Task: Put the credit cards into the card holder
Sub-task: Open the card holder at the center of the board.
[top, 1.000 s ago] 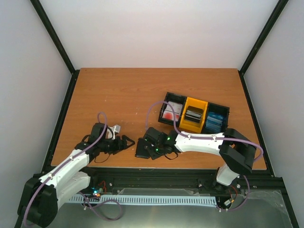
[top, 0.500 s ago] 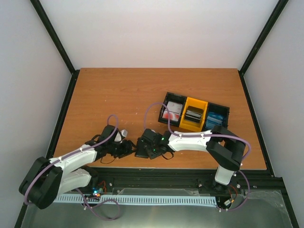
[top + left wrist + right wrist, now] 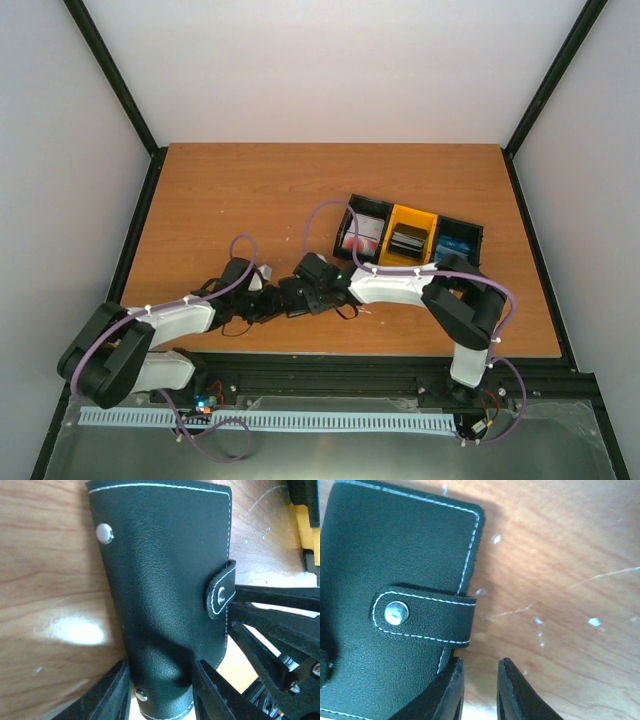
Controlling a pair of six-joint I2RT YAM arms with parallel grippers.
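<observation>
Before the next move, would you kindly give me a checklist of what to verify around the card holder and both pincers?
1. Card holder lies between both pincers: ok.
2. Closing tab unsnapped so cards can go in: not ok, it is fastened.
3. Left pincer clamped on the card holder's end: cannot tell; its fingers flank it.
4. Right pincer on the tab: not ok; its narrow gap shows only wood, just below the tab.
5. Credit cards waiting in the row of trays: ok, neither pincer holds one.
</observation>
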